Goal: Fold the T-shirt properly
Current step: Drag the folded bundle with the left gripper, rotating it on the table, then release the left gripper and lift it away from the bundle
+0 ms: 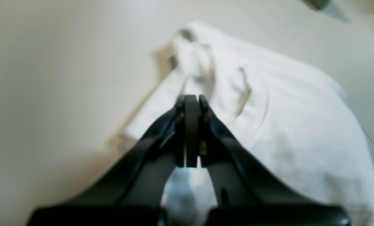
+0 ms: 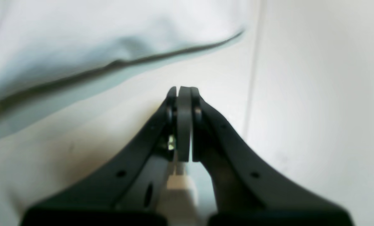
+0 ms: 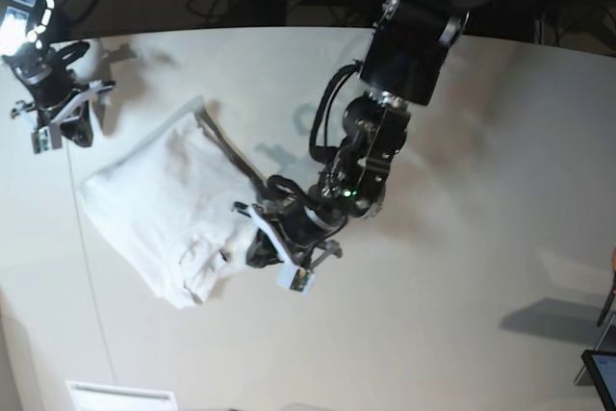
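On the bench [image 3: 462, 267], the T-shirt [image 3: 164, 209] lies folded into a compact bundle toward the left side. The left tool [image 3: 252, 245], clenched with nothing between its jaws, hovers at the shirt's right edge. The right tool [image 3: 60, 132], also clenched empty, sits just beyond the shirt's upper-left corner.

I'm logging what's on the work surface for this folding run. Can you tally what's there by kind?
T-shirts: 1, the white T-shirt, partly folded, lying on the table
Robot tools: 2, the left tool at the shirt's edge, the right tool off the shirt, both shut and holding nothing
Total: 3
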Available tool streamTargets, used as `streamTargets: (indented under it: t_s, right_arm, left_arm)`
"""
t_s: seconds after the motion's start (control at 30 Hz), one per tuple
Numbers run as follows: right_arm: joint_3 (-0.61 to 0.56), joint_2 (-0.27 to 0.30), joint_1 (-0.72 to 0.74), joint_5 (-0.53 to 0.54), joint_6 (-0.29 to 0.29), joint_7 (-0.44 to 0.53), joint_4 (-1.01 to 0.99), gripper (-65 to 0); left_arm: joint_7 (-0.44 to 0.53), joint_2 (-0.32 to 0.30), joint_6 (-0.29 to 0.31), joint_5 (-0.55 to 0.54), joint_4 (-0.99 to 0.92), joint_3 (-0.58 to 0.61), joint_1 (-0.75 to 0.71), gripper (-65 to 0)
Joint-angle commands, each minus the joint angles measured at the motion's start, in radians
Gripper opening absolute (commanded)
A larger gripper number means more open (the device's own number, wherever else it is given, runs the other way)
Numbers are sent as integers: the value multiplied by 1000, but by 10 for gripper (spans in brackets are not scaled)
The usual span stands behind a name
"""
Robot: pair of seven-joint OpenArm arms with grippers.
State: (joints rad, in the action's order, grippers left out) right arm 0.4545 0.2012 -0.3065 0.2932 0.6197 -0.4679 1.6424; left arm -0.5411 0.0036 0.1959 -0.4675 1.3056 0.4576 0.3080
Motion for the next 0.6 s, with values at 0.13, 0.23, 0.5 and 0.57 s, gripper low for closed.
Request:
streamTargets:
  t_s: [0.13,0.23,0.5,0.57]
  right_arm:
    - [5,74,117,18,2,19,-100,-650]
    - [2,103,189,18,2,21,-178,-650]
    - [-6,156,336,18,9,22,-356,-650]
    - [-16,163,364,18,10,22,-384,-650]
  left_arm:
    - [-41,-46,-5,-12,276,-92,-169,-650]
    - [-76,-49,-5,-7,334,-107,-240,-650]
    - [-80,-40,-2,-6,196,-101,-249,-650]
    - [-80,-38,-2,-6,168,-99,-220,-650]
